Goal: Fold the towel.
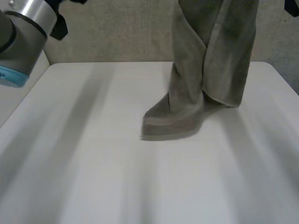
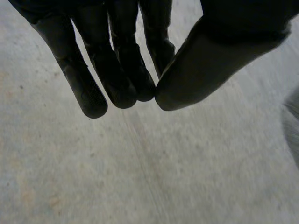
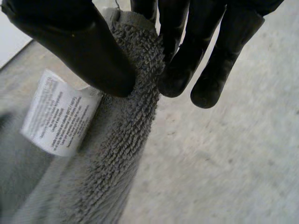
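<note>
One grey towel (image 1: 205, 70) hangs down from above the far side of the white table (image 1: 93, 163), drawn into long upright folds. Its lowest part touches the tabletop and bunches there into a small folded heap, nearer the far edge than the near edge and a little toward the right edge from the middle. A second hanging fold ends beside it, closer to the far right corner; whether that fold touches the tabletop cannot be told. In the right wrist view the right hand (image 3: 187, 51) has hold of the towel (image 3: 126, 154). Its thumb presses the looped cloth from one side and its fingers close on it from the other, so an edge of the towel is pinched between them. A white printed label (image 3: 60, 112) is sewn to the towel just beside the thumb. In the left wrist view the left hand (image 2: 117, 70) holds nothing. Its fingers are fairly straight and lie side by side, with the thumb (image 2: 205, 65) brought in close to their tips, in front of a speckled beige wall (image 2: 140, 177). The left arm (image 1: 23, 28) stands over the far left corner of the table, well apart from the towel.
</note>
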Controlling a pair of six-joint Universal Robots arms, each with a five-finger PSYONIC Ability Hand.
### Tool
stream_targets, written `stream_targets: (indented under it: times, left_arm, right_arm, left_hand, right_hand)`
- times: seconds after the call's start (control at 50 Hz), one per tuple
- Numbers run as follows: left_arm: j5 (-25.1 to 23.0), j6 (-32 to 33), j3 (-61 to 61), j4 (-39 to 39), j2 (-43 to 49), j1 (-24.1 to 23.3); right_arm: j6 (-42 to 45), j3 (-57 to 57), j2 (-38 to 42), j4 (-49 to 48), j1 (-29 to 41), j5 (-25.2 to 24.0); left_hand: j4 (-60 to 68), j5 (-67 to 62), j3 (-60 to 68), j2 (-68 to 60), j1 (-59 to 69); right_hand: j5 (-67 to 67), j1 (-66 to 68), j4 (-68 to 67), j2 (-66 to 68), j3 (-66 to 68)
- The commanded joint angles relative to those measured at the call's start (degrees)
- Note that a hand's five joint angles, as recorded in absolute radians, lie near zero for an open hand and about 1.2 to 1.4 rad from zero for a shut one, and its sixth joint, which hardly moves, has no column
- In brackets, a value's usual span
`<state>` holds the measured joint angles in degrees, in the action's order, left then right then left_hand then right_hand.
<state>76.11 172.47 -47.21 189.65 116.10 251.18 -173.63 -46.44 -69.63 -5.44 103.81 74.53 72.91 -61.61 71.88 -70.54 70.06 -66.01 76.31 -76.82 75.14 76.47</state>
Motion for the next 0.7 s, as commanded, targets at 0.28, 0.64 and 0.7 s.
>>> stream_targets:
  times: [0.28, 0.64, 0.7]
  left_arm:
    - [-10.0, 0.1, -37.1, 4.8, -1.6, -4.3]
    - [-8.0, -2.8, -39.9, 8.3, -1.3, -9.7]
    - [-6.5, -5.7, -39.1, 9.3, 0.3, -10.7]
  right_arm:
    - [8.7, -33.9, -3.1, 7.1, 3.1, -1.8]
    - [8.0, -38.8, -17.7, 7.9, 13.6, -1.0]
    - [7.4, -39.4, -21.3, 7.8, 13.7, -1.0]
  left_hand:
    - [-42.2, 40.9, -41.1, 39.8, -39.3]
    - [-43.5, 42.2, -42.5, 41.1, -40.7]
    - [-43.5, 42.2, -42.5, 41.1, -40.7]
  right_hand:
    - [-4.0, 3.7, -3.2, 4.9, 3.5]
    - [-4.0, 3.7, -3.2, 4.9, 3.5]
    - [-4.0, 3.7, -3.2, 4.9, 3.5]
